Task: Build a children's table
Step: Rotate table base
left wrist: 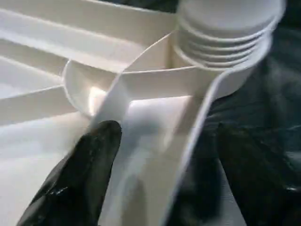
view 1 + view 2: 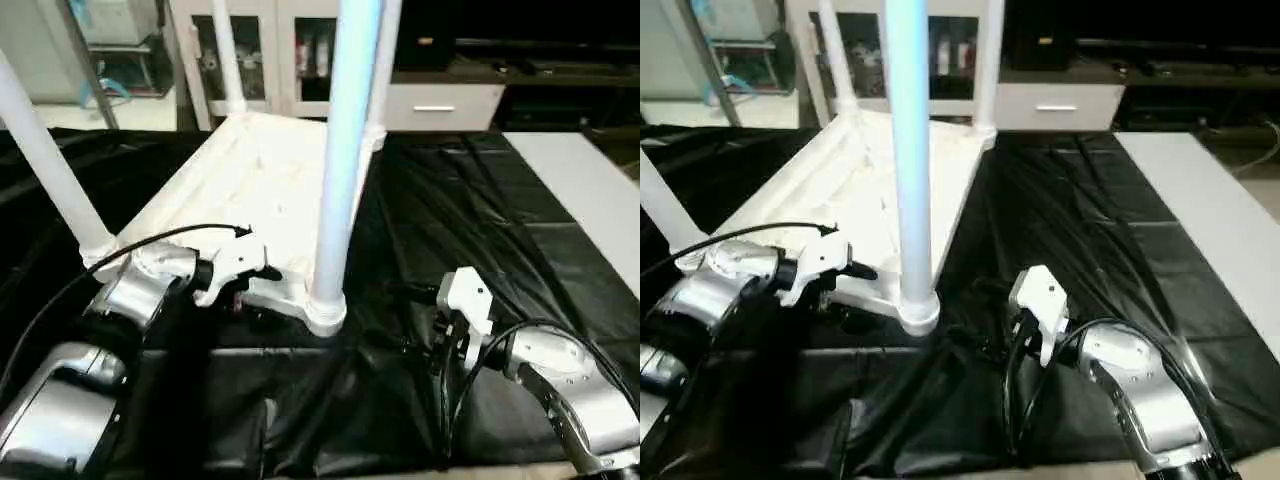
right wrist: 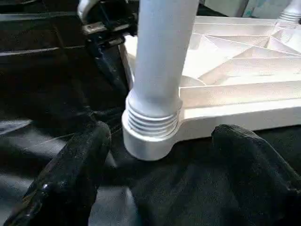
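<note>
Tabletop (image 2: 250,180): upside down on the black bench (image 2: 480,220), ribs up, centre-left of frame.
Legs: four upright in the corner sockets; nearest leg (image 2: 340,160) stands at centre, another leg (image 2: 50,170) at left edge, two at upper centre.
Left gripper (image 2: 240,295): at the tabletop's near edge, just left of the nearest socket (image 2: 325,310); jaws apart astride the rim, one finger (image 1: 80,174) inside on the ribs; grip cannot be told.
Right gripper (image 2: 445,325): lower right, above the bench cover, near the socket; jaws wide, holding nothing.

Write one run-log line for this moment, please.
tabletop: upside down, four legs in | left gripper: fingers astride near rim | right gripper: open, facing near leg
</note>
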